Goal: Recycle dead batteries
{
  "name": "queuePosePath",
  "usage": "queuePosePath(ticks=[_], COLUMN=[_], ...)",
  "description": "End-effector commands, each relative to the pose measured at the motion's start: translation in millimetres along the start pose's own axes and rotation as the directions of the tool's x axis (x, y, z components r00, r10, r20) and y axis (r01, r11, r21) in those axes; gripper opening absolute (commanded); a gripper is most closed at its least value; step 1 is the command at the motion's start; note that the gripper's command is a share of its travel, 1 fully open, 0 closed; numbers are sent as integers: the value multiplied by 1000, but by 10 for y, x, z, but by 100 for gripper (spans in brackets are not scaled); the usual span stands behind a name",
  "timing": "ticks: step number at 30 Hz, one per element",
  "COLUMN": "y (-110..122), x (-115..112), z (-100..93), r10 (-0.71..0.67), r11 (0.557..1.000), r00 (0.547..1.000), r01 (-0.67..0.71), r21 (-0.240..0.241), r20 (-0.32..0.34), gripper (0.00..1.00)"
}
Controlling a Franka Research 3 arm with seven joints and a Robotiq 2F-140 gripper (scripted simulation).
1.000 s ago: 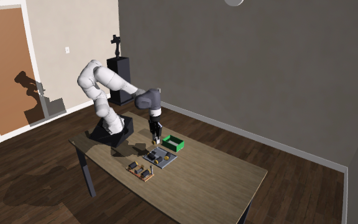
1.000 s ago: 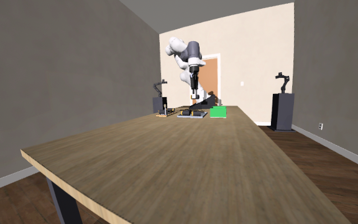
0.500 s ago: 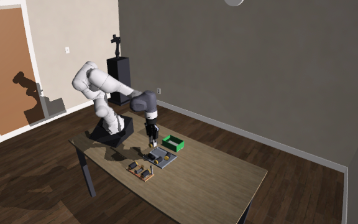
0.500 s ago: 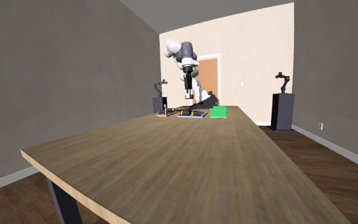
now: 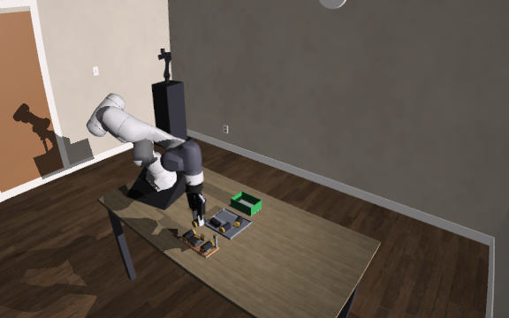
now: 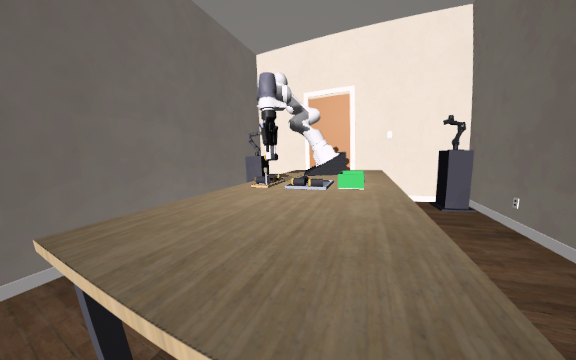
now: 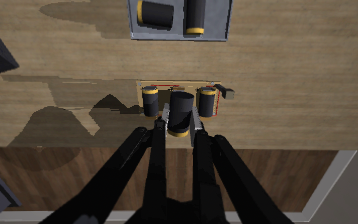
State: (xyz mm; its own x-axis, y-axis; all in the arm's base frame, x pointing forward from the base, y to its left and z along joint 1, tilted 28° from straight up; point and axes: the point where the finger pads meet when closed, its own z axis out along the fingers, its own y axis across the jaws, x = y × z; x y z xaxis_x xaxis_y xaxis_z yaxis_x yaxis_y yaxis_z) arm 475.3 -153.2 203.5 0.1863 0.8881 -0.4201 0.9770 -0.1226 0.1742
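Observation:
My gripper (image 5: 198, 222) (image 6: 268, 154) (image 7: 179, 112) is shut on a black battery with a yellow end (image 7: 181, 110) and holds it above the holder (image 5: 206, 254) (image 6: 260, 186) (image 7: 180, 82). In the wrist view it hides the holder's middle. Two batteries lie in the holder, one at the left (image 5: 189, 235) (image 7: 150, 103) and one at the right (image 5: 207, 246) (image 7: 206, 104). Three more batteries lie on the grey tray (image 5: 227, 214) (image 7: 180, 37). The green recycling box (image 5: 239, 207) (image 6: 351, 181) stands upright, with no battery visible inside. I cannot make out a lit bulb.
A small grey upright part (image 5: 216, 241) (image 7: 227, 92) stands at the holder's right end. The tray lies between the holder and the green box. The robot's dark base (image 5: 163, 198) is at the table's far left in the top view.

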Motion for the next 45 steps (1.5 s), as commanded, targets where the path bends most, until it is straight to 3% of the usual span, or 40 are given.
queuePosePath(ticks=[1,27,32,34,45], y=[5,5,2,1,1], x=[-145,-146,-154,-155,-155], z=[5,13,514,622,628], r10=[-113,-184,-184,-184,-184], r11=[994,983,983,983,983], r00=[994,983,983,983,983], r01=[113,183,183,183,183], r21=[9,10,10,10,10], r20=[14,13,13,13,13], gripper=[16,16,16,16,16])
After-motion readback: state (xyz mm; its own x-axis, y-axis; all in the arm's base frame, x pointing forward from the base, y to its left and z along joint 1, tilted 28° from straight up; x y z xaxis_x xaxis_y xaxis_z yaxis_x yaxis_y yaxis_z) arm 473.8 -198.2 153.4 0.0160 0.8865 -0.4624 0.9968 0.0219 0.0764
